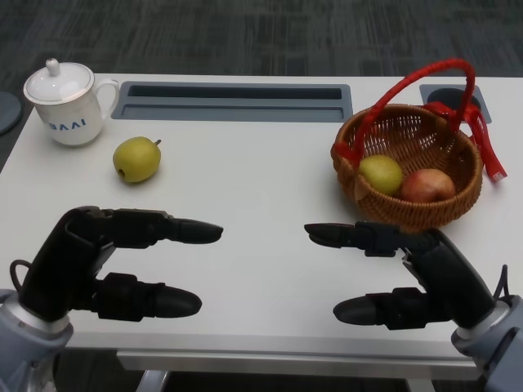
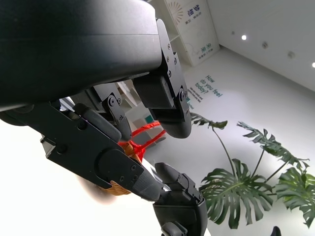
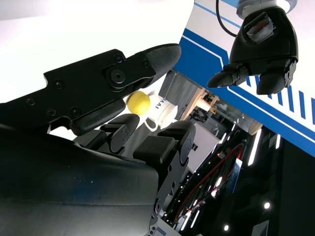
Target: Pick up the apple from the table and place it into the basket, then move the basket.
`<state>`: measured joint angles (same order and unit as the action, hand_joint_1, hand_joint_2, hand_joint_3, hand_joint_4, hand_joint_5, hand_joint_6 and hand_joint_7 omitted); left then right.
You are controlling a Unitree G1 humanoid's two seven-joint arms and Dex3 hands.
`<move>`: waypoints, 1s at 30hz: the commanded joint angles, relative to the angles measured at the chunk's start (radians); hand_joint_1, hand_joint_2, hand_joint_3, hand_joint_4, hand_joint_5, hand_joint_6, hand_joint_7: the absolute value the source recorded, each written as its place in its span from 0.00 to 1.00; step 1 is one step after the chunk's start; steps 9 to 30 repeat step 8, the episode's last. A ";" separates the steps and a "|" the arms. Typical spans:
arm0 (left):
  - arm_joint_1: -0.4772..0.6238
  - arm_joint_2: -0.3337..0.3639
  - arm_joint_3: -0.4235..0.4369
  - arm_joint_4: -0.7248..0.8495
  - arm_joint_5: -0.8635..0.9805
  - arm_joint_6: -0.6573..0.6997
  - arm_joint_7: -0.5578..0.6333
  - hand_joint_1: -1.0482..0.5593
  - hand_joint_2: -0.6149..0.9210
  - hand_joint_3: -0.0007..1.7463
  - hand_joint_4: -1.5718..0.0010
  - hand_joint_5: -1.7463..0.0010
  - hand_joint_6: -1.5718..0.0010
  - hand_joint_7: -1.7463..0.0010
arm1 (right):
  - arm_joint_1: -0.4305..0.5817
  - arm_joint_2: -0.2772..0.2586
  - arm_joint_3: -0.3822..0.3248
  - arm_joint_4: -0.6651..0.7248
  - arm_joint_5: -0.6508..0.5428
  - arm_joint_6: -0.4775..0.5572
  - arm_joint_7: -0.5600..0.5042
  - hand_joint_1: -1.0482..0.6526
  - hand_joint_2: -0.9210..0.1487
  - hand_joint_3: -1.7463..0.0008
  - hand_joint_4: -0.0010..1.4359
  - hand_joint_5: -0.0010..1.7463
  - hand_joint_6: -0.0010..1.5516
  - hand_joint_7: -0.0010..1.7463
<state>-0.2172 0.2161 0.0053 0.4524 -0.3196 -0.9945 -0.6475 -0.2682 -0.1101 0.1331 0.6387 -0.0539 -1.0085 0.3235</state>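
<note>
Already the apple (image 1: 426, 186) lies in the basket (image 1: 458, 196) at 2 o'clock, a light, stiff wicker bowl best lifted by its red handle (image 1: 425, 77), while both hands (image 1: 98, 261) (image 1: 409, 273) hover spread, empty.

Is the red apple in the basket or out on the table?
In. The red apple sits inside the basket, beside a yellow fruit.

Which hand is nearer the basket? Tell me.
Right. The right hand sits just in front of the basket, fingertips near its base. The left hand is across the table, near the yellow fruit.
</note>
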 commanded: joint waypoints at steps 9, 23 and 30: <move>-0.018 0.007 0.002 -0.002 -0.015 0.011 -0.020 0.36 0.86 0.00 0.32 0.99 0.39 0.99 | 0.018 -0.010 -0.006 -0.055 0.007 -0.001 -0.013 0.38 0.12 1.00 0.56 0.00 0.48 0.00; -0.018 0.007 0.002 -0.002 -0.015 0.011 -0.020 0.36 0.86 0.00 0.32 0.99 0.39 0.99 | 0.018 -0.010 -0.006 -0.055 0.007 -0.001 -0.013 0.38 0.12 1.00 0.56 0.00 0.48 0.00; -0.018 0.007 0.002 -0.002 -0.015 0.011 -0.020 0.36 0.86 0.00 0.32 0.99 0.39 0.99 | 0.018 -0.010 -0.006 -0.055 0.007 -0.001 -0.013 0.38 0.12 1.00 0.56 0.00 0.48 0.00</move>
